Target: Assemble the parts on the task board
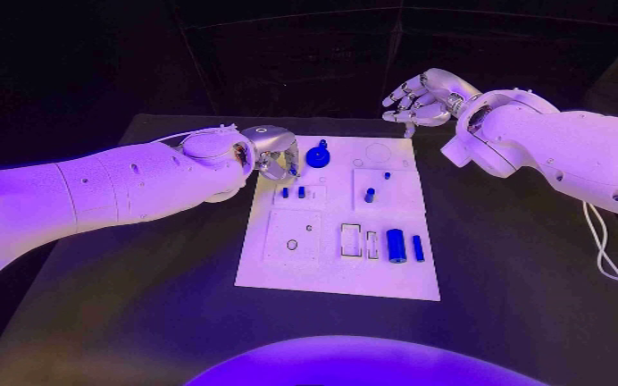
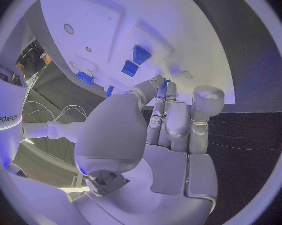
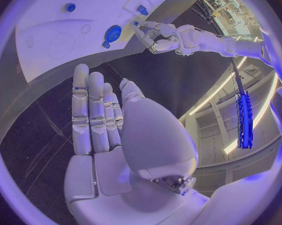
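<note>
Fingers point(image 1: 281, 161) of the left hand point(image 1: 264, 151) curl downward at the board's upper left corner; whether they grip anything cannot be determined. Just beside them stands a round blue part point(image 1: 317, 155). Right hand point(image 1: 422, 98), in the upper right of the frame, is raised off the tabletop point(image 1: 142, 279), fingers extended and apart, holding nothing. White board point(image 1: 338, 225) lies at frame centre carrying small blue parts point(image 1: 396, 246).

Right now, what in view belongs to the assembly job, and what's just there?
Job: task board; round blue part near its far edge; blue cylinder; blue pegs; left hand, right hand.
Not job: black table.
</note>
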